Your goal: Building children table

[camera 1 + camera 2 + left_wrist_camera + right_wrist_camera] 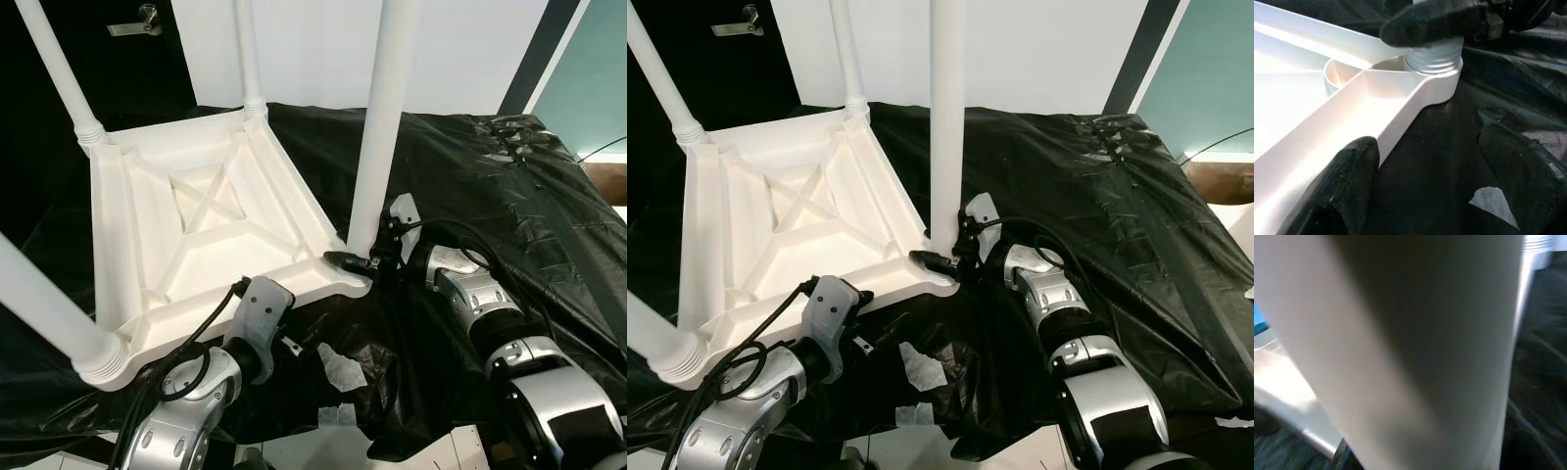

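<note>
You have the children's table top (196, 220) lying upside down on the black sheet (490, 176), ribbed underside up, which is why the sockets face you and the legs stand straight up. Four legs are in. The one that matters now is the near-right leg (382, 117), seated in the corner at about 4 o'clock of the top.

Your right gripper (355, 260) sits at the very foot of that leg, its jaws closed around the base just above the threaded collar (1434, 58). That low hold makes sense for turning the leg home without levering it sideways.

Your left gripper (257, 311) is at the near edge of the top, about 6 o'clock, with one black finger (1342, 191) lying against the rim. My reading is that it braces the top so it does not spin with the leg. Its jaws are open.

Scraps of white paper (343, 370) lie on the sheet just beside your left wrist.
</note>
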Controlling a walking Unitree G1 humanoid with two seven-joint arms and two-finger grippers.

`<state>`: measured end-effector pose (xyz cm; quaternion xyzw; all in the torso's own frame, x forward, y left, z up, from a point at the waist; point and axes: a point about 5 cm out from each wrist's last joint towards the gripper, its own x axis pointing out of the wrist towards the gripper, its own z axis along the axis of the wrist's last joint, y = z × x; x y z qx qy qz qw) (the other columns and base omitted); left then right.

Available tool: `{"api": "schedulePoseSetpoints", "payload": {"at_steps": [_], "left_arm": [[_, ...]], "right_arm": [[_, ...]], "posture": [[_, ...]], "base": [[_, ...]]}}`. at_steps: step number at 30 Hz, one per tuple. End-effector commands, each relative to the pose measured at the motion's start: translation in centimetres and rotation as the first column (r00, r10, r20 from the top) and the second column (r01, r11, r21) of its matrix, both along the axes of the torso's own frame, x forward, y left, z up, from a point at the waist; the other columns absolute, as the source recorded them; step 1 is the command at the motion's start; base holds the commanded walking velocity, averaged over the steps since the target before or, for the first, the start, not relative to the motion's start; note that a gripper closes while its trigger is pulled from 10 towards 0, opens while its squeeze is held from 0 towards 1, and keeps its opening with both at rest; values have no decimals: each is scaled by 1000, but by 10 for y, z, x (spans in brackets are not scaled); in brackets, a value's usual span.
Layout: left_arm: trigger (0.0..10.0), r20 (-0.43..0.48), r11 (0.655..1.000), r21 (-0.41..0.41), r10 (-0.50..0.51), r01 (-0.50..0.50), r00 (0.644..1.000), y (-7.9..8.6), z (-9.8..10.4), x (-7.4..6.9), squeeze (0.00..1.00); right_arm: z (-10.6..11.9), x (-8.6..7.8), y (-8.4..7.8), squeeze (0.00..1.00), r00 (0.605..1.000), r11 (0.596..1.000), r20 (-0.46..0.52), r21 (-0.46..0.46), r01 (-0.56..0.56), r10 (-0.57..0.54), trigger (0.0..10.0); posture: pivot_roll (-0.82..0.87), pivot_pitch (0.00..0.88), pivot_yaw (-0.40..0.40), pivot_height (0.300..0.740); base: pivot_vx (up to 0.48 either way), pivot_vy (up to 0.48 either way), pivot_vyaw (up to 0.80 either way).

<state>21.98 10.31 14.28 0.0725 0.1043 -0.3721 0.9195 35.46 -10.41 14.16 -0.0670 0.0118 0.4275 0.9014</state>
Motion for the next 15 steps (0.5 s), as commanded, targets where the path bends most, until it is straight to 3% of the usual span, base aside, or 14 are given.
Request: {"api": "schedulePoseSetpoints", "payload": {"at_steps": [1, 3, 5, 6, 9, 12, 13, 14, 15], "left_arm": [[10000, 12, 998, 25, 50, -51, 999, 1, -2, 3, 0], [10000, 11, 998, 31, 63, -63, 998, 2, -3, 5, 0], [10000, 19, 996, 33, 79, -79, 997, 2, -3, 8, 0], [10000, 19, 996, 33, 79, -79, 997, 2, -3, 8, 0], [10000, 23, 996, 45, 81, -82, 996, 1, -4, 10, 0], [10000, 24, 995, 58, 81, -83, 996, 2, -5, 11, 0], [10000, 30, 993, 71, 93, -95, 995, 4, -6, 14, 0], [10000, 30, 993, 71, 93, -95, 995, 4, -6, 14, 0], [10000, 38, 991, 74, 108, -110, 993, 6, -5, 16, 0]], "right_arm": [[-13, -1, -5, 0, 996, 996, -56, -56, 71, -74, 0], [-15, -3, -2, 0, 989, 991, -75, -35, 127, -129, 0], [-20, -8, 7, 0, 961, 965, -98, 3, 261, -260, 0], [-20, -8, 7, 0, 961, 965, -98, 3, 261, -260, 0], [-23, -13, 15, 0, 911, 915, -127, 39, 401, -393, 0], [-23, -15, 20, 0, 884, 888, -134, 57, 457, -447, 0], [-22, -21, 32, 0, 867, 866, -174, 110, 488, -466, 0], [-22, -21, 32, 0, 867, 866, -174, 110, 488, -466, 0], [-19, -24, 39, 0, 884, 877, -175, 144, 459, -434, 1569]], "posture": [[177, 42, -66, 740], [174, 43, -63, 740], [173, 53, -56, 740], [173, 53, -56, 740], [169, 61, -53, 740], [173, 62, -54, 740], [173, 62, -51, 740], [173, 62, -51, 740], [172, 62, -46, 740]], "base": [[0, 0, 0], [0, 0, 0], [0, 0, 0], [0, 0, 0], [0, 0, 0], [0, 0, 0], [0, 0, 0], [0, 0, 0], [0, 0, 0]]}}
